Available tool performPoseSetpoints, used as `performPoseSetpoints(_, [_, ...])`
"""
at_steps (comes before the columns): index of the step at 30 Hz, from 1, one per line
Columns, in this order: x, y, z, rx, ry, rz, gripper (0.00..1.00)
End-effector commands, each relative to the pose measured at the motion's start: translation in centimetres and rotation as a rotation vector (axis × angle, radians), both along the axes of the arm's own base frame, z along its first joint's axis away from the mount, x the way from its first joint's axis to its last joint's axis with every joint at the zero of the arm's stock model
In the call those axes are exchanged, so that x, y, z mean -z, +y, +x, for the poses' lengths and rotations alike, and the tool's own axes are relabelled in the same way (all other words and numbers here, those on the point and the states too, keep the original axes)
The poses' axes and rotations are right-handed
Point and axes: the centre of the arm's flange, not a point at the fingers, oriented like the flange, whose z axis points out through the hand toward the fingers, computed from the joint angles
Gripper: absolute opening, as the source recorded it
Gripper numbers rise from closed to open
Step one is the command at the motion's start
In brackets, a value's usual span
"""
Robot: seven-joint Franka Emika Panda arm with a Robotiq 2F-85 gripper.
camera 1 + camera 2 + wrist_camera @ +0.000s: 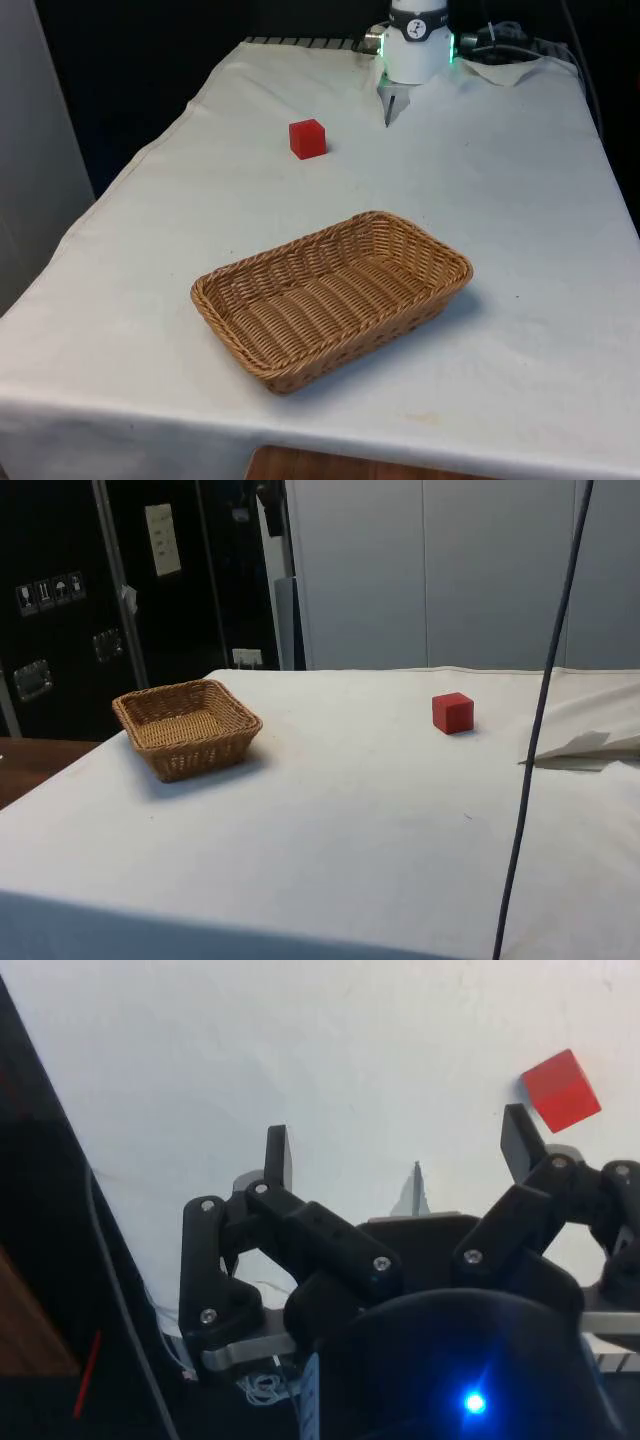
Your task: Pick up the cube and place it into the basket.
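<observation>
One relation governs your coming move: the small red cube lies off to one side of the black two-finger tool, not between its fingers. In the wrist view the red cube sits just beyond the outer edge of one fingertip, so judge that you must shift the tool sideways toward that finger before lowering it. The tool is released: its fingers stand wide apart with nothing but white cloth between them.

Locate the cube in the upper centre of the front view, resting on the white-clothed surface, toward the front view's left of the robot's base. In the side view the cube appears right of centre.

The oblong woven wicker basket sits in the middle of the front view, well apart from the cube, and holds nothing. In the side view the basket stands at mid left. Its long axis runs diagonally in the front view, from lower left to upper right.

Note the limits: the arm is cut off at the top edge of the front view, so you cannot judge the tool's height above the surface there. The cube shows no long axis.
</observation>
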Motion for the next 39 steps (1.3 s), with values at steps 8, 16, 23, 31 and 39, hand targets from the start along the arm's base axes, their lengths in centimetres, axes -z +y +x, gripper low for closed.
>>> performPoseSetpoints(8, [1.3,-1.0,-1.7,0.003,0.000,-0.013,1.00])
performPoseSetpoints(16, [3.0,-2.0,-3.6,0.004,0.018,-0.016,1.00])
performPoseSetpoints(23, [4.7,-3.2,-6.1,0.005,0.005,-0.030,1.00])
performPoseSetpoints(31, [6.5,-4.1,-8.3,0.006,0.006,-0.039,1.00])
performPoseSetpoints(39, [7.5,-4.8,-10.2,0.006,-0.013,-0.045,1.00])
